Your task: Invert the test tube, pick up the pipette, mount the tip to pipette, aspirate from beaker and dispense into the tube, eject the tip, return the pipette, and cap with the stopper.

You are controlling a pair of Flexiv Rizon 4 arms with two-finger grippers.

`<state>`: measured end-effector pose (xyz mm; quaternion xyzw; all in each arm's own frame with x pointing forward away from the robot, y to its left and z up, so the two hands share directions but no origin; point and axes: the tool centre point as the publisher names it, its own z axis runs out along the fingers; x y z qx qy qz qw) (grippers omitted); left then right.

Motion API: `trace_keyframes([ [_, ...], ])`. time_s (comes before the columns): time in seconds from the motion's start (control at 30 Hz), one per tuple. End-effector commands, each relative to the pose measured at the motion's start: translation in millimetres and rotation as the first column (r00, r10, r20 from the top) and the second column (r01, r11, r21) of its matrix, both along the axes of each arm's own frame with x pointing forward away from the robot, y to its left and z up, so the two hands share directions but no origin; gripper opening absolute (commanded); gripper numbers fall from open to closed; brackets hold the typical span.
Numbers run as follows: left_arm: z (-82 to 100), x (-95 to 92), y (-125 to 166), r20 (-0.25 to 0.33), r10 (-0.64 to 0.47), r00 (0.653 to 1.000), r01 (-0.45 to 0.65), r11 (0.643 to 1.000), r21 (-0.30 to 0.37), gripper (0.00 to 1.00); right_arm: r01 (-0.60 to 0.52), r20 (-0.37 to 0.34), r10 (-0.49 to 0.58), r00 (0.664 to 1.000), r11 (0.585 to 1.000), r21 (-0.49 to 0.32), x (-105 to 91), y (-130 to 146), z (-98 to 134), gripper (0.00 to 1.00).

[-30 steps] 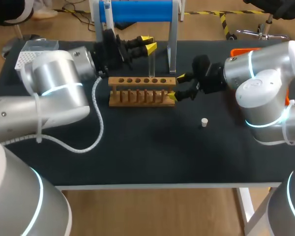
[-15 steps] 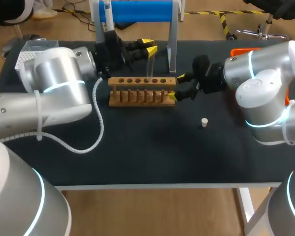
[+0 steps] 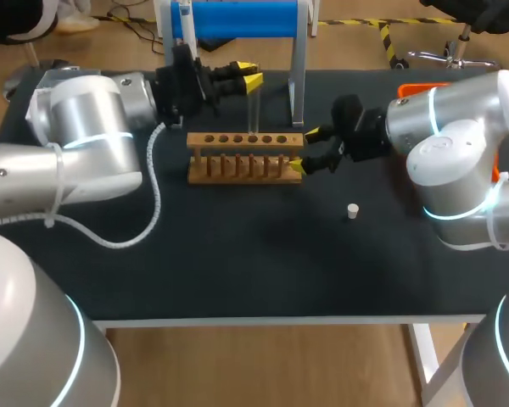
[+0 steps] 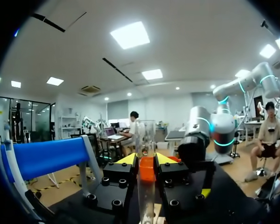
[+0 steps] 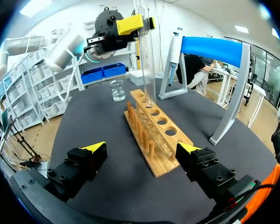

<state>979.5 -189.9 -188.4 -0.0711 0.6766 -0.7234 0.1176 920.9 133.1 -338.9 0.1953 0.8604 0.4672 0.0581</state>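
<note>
Black table (image 3: 237,263), head view: left gripper (image 3: 246,75) clamps the tube (image 3: 254,106) upright, its lower end at a rack (image 3: 246,168) hole. Right gripper (image 3: 304,148) gapes around the rack's right end. Left wrist view: tube stands vertical between both fingers. Right wrist view: rack runs lengthwise ahead, untouched.

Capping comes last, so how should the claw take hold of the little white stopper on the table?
Pinch the stopper by its sides, coming straight down: it looks small, low and upright, alone on the table, so a sideways approach would likely scrape the surface.
</note>
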Motion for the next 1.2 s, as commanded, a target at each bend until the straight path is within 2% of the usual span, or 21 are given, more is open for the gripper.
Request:
trace_keyframes([
  [0.03,-3.1,10.0,1,-0.001,-0.108,0.994,0.108,0.994,0.006,0.00,-0.004,-0.003,0.004,1.000,1.000,-0.001,0.6,-1,1,1.00],
  [0.4,-12.4,13.7,0,0.000,-0.112,0.994,0.112,0.994,-0.008,0.00,-0.004,-0.003,0.004,1.000,1.000,-0.001,0.6,-1,1,1.00],
  [1.2,-27.7,4.4,1,-0.022,-0.088,0.996,0.087,0.996,-0.019,0.00,-0.004,-0.003,0.004,1.000,1.000,-0.001,0.6,-1,1,1.00],
])
